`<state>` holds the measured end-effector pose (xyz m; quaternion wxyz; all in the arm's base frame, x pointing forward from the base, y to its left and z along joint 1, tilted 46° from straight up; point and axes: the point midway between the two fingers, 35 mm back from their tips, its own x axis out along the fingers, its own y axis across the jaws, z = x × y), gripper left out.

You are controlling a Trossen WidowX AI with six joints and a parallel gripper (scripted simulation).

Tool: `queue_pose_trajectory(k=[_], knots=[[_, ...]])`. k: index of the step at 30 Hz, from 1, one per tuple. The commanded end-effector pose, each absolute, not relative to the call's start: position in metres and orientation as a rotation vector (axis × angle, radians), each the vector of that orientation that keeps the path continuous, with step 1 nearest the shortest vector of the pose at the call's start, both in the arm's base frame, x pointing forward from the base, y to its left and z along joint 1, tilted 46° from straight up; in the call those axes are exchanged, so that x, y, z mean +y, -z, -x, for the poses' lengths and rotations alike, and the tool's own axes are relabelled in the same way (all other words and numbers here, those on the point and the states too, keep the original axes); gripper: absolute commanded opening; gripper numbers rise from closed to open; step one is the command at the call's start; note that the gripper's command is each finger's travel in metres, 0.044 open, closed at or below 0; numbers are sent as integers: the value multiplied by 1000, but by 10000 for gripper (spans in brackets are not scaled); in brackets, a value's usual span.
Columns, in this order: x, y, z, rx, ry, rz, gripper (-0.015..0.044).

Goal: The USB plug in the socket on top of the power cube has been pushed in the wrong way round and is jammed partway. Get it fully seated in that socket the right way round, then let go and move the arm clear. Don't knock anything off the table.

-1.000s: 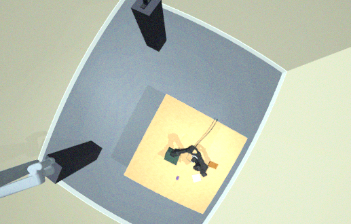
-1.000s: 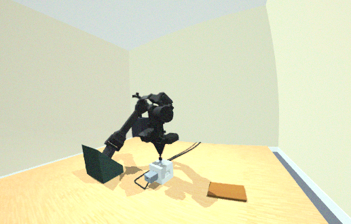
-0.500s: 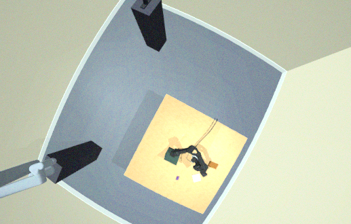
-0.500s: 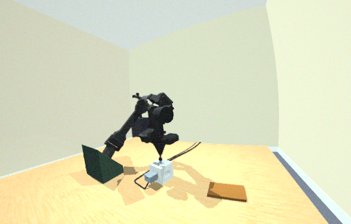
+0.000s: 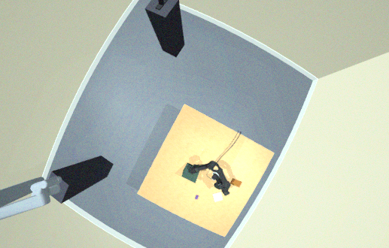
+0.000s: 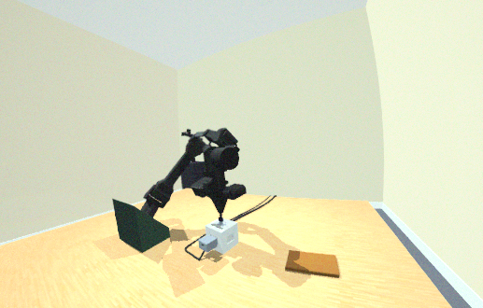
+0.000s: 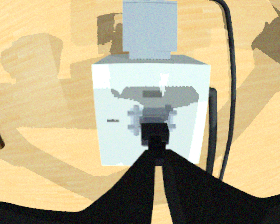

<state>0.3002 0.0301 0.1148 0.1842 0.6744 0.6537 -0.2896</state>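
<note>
The white power cube (image 5: 217, 197) (image 6: 229, 237) (image 7: 123, 145) stands on the table, with small dark slots in its top. My gripper (image 6: 220, 215) (image 7: 157, 157) points down over the cube's top and is shut on the black USB plug (image 6: 220, 219) (image 7: 155, 133). The plug is upright, at or just above the top face. A grey shape shows just beyond the plug in the wrist view. The plug's tip and the opening under it are hidden, so I cannot tell how deep it sits or which way round it is.
A grey adapter (image 6: 207, 243) (image 7: 150, 29) sticks out of the cube's side, with a black cable (image 6: 192, 255) (image 7: 230, 60) beside it. A brown slab (image 5: 236, 182) (image 6: 313, 263), a dark green block (image 5: 188, 173) (image 6: 140, 229) by the arm's base and a small purple thing (image 5: 196, 197) are on the table.
</note>
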Motion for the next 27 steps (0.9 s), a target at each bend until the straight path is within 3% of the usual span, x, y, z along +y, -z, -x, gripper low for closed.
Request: queue_pose_trajectory(k=[1,27], knots=[[31,-115,-300,1842,817,-1906,0],[33,-113,-300,1842,817,-1907,0]])
